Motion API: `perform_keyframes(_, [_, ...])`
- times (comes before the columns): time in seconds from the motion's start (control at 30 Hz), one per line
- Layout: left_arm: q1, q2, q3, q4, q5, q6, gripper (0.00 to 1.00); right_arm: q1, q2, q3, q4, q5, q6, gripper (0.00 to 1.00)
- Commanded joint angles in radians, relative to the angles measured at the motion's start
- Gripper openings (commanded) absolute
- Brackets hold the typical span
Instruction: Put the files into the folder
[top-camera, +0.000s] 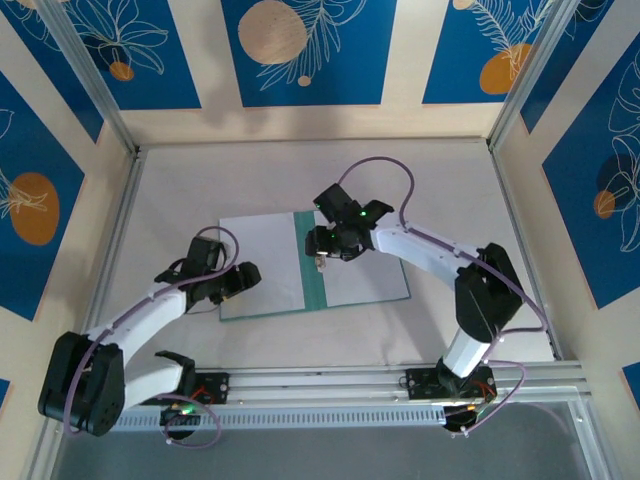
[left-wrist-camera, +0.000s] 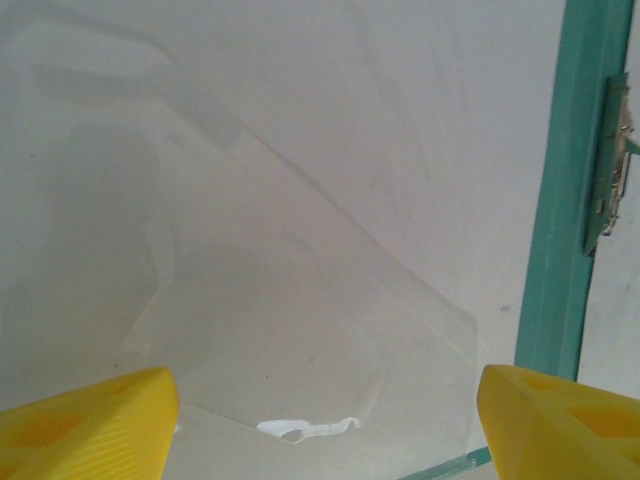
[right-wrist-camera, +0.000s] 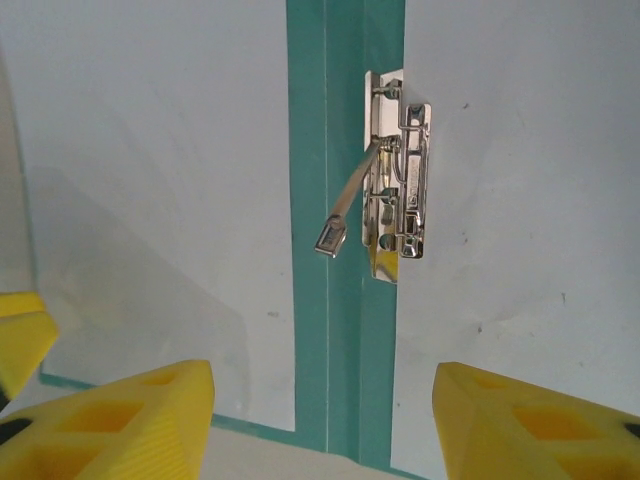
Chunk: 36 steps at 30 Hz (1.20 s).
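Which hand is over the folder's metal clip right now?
The right hand, above the clip on the teal spine; the left hand sits at the left edge of the folder.

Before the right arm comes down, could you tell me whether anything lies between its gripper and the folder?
Nothing visible does. The right gripper hangs open above the green spine of the folder, beside the metal clip, whose lever is raised.
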Motion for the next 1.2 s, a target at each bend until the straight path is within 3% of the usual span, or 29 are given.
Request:
perform_keyframes(0.0, [0.012, 0.026, -0.009, 0.001, 0.013, 0.033, 0.78, 0.012, 0.042, 0.055, -0.042, 0.040, 0.031, 0.59])
perform_keyframes(0.33, [0.014, 0.079, -0.010, 0.019, 0.009, 0.052, 0.75, 0.034, 0.180, 0.167, -0.108, 0.064, 0.036, 0.49])
perform_keyframes(0.73, [0.014, 0.119, -0.015, 0.045, 0.019, 0.052, 0.75, 0.046, 0.262, 0.248, -0.169, 0.107, 0.033, 0.31])
perform_keyframes(1.17, [0.017, 0.141, -0.015, 0.047, 0.024, 0.060, 0.75, 0.046, 0.295, 0.269, -0.176, 0.098, 0.029, 0.28])
